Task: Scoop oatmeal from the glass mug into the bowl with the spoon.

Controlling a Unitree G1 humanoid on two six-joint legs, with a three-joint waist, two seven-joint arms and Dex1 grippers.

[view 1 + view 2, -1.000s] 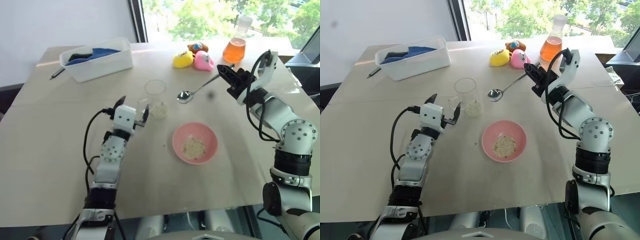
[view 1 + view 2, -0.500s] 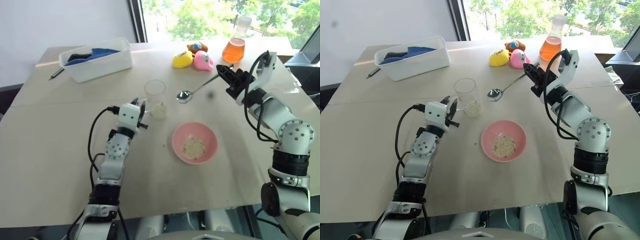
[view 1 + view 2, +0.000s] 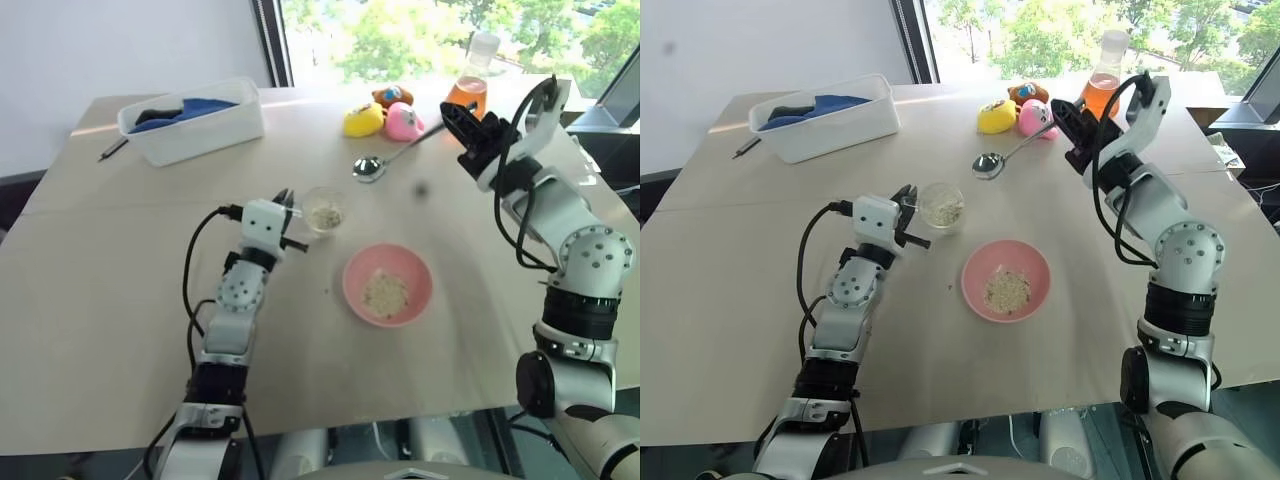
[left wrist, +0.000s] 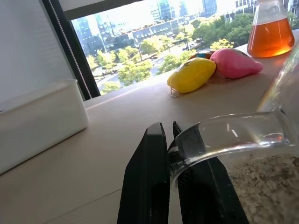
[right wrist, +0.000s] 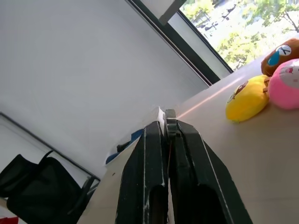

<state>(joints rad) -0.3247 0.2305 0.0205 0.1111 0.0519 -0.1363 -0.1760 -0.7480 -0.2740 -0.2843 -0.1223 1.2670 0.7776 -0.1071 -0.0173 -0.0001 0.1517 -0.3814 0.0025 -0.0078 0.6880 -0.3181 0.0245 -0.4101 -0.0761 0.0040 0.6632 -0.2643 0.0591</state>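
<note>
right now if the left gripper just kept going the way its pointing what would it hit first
Nothing new: the left gripper is already shut on the glass mug, pinching its handle. Pushed further along that line, mug and gripper would probably head toward the yellow toy and pink toy, though depth is unclear.

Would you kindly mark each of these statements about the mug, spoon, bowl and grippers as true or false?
1. The left gripper is shut on the handle of the glass mug. True.
2. The glass mug stands upright. False: it is tilted, its mouth facing toward the camera.
3. The right gripper holds the spoon by its handle end. True.
4. The bowl holds nothing. False: a small heap of oatmeal lies in it.
5. The spoon's head is inside the mug. False: it hangs over the table, apart from the mug.
6. A flask of orange liquid stands beyond the toys. True.
</note>
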